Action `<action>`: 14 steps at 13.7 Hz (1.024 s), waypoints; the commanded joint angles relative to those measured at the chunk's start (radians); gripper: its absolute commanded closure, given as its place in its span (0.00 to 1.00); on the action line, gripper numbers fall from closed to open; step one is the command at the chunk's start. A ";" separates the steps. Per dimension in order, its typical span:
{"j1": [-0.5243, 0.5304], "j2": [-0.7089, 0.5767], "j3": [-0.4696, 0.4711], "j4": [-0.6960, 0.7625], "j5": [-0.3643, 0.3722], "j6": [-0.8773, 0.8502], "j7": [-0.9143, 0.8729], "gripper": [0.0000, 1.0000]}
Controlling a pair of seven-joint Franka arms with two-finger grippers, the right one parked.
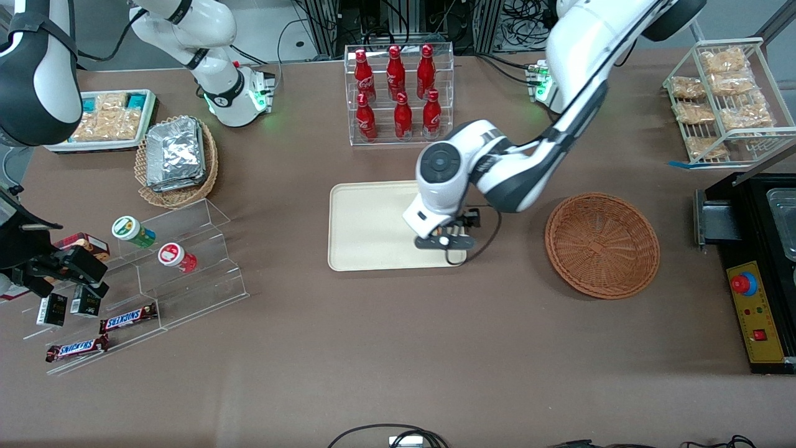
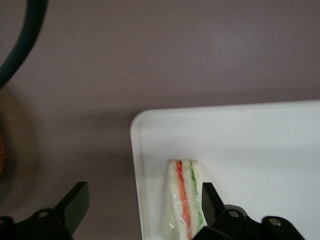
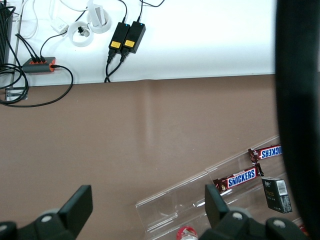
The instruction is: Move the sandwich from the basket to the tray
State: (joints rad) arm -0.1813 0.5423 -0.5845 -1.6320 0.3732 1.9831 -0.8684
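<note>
Resting on the tray (image 2: 260, 140), the sandwich (image 2: 182, 200) sits between released jaws.
Gripper (image 1: 449, 239) hangs over the tray's corner; the basket (image 1: 602, 244) nearby holds nothing.

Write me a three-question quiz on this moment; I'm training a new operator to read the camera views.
1. True or false: the sandwich lies on the tray.
2. Is the gripper open or shut?
3. What is in the basket? A) the sandwich B) foil packets C) nothing visible

Key:
1. True; it rests near the tray's corner.
2. Open, over the tray's edge nearest the basket; one finger is beside the sandwich, the other stands apart over the table.
3. C
</note>
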 commanded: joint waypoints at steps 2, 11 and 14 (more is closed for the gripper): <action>0.120 -0.117 -0.005 -0.009 0.004 -0.030 -0.024 0.01; 0.262 -0.177 -0.008 0.100 -0.051 -0.256 0.126 0.00; 0.281 -0.232 0.033 0.101 -0.106 -0.267 0.239 0.00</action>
State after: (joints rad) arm 0.0880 0.3689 -0.5798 -1.5312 0.3213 1.7462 -0.7061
